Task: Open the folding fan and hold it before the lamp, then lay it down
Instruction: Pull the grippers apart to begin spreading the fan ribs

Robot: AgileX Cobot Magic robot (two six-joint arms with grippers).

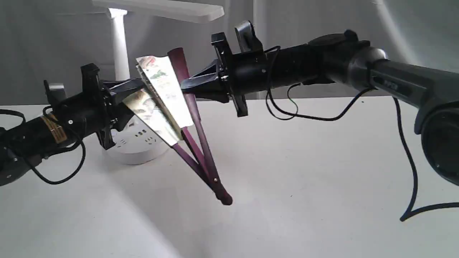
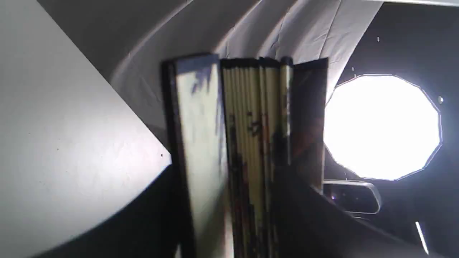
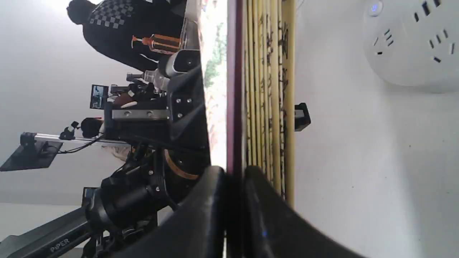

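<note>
White table (image 1: 322,161), right claw (image 1: 184,85) pinching folding fan (image 1: 164,87)

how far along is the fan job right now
Done: the folding fan is picked up and its ribs splay slightly. In hand: right jaws clamp one maroon outer rib, left jaws sit at the opposite edge, grip unclear. Left: spreading it fully, showing it before the lamp, laying it down.

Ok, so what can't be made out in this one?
Whether the left gripper grips the folding fan: in the exterior view the leaf hides its fingertips, and the left wrist view is dark and blurred there.
The fan's painting: blurred and backlit in the left wrist view, small in the exterior view.
The lamp: in the exterior view the head is cut off by the top edge, and the base is partly behind that gripper and the fan.
</note>
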